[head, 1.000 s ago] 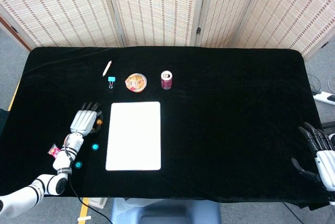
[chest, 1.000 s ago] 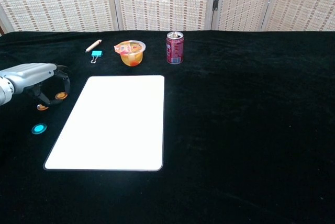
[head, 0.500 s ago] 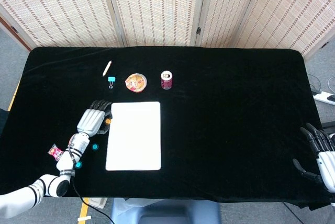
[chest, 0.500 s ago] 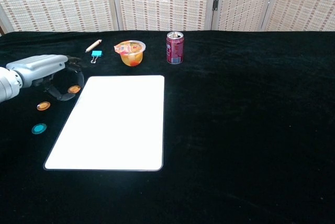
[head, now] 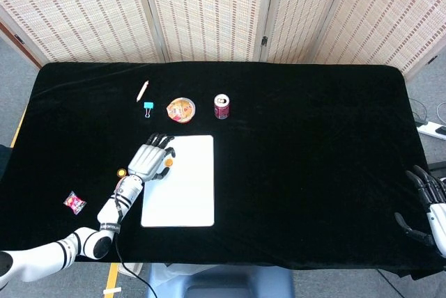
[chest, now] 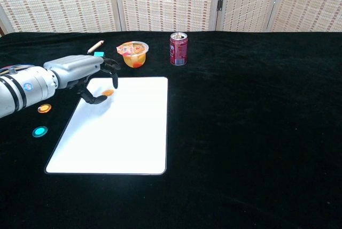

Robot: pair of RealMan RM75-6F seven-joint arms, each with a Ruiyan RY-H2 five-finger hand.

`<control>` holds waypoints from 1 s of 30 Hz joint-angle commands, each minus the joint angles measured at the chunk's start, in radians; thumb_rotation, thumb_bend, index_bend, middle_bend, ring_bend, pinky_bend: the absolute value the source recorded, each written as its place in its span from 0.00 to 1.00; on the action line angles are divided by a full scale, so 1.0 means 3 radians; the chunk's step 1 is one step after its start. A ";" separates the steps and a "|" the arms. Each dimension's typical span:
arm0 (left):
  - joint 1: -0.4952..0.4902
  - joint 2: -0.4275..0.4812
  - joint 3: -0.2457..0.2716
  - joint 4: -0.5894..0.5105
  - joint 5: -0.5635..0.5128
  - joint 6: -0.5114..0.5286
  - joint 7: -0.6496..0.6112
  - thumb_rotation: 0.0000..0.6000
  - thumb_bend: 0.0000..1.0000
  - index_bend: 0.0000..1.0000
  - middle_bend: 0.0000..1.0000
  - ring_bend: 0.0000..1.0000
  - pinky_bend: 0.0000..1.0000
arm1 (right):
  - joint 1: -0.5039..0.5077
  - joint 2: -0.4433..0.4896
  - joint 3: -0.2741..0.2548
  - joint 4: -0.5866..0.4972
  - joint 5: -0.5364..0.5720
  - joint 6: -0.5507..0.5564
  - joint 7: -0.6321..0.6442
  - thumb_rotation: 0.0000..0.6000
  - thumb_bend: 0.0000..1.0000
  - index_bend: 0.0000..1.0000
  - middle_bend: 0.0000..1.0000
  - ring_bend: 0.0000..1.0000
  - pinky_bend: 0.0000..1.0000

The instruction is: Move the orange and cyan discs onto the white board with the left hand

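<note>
While the right hand (head: 432,207) sits at the near right edge of the table (head: 313,138) with its fingers loosely spread and nothing in them, the left hand (chest: 85,74) hovers over the far-left corner region of the white board (chest: 123,132), at its far left part. Nearest on the left lies a cyan disc (chest: 39,131) on the black cloth, apart from the board. Just beyond it an orange disc (chest: 44,108) also lies on the cloth. The left hand pinches a second orange disc (chest: 108,92) between thumb and fingertips, over the board's far left corner; whether it touches the board I cannot tell. A pink sweet (head: 73,202) lies further left. Beyond the board stand a fruit cup (chest: 133,53), a red can (chest: 178,48), a teal clip (head: 148,108) and a pencil stub (chest: 95,46).
</note>
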 commanded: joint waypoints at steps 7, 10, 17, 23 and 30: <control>0.0136 0.0204 0.0080 -0.0164 0.0021 0.0229 0.0009 1.00 0.44 0.33 0.13 0.00 0.00 | 0.0011 -0.0007 0.0006 0.0002 -0.0029 0.0004 0.0000 1.00 0.39 0.00 0.00 0.00 0.00; 0.0226 0.0300 0.0143 -0.0166 0.0074 0.0304 -0.0060 1.00 0.44 0.38 0.13 0.00 0.00 | 0.0024 -0.0007 0.0006 -0.0011 -0.0046 -0.0005 -0.0017 1.00 0.39 0.00 0.00 0.00 0.00; 0.0470 0.0426 0.0330 -0.0053 0.0164 0.0420 -0.0274 1.00 0.45 0.42 0.13 0.00 0.00 | 0.0064 -0.0007 0.0008 -0.0051 -0.0083 -0.0037 -0.0065 1.00 0.39 0.00 0.00 0.00 0.00; 0.0570 0.0385 0.0395 0.0103 0.0181 0.0408 -0.0409 1.00 0.45 0.42 0.13 0.00 0.00 | 0.0090 0.0003 0.0010 -0.0088 -0.0105 -0.0052 -0.0100 1.00 0.39 0.00 0.00 0.00 0.00; 0.0602 0.0318 0.0398 0.0256 0.0173 0.0351 -0.0472 1.00 0.45 0.42 0.13 0.00 0.00 | 0.0084 0.0013 0.0004 -0.0105 -0.0105 -0.0040 -0.0111 1.00 0.39 0.00 0.00 0.00 0.00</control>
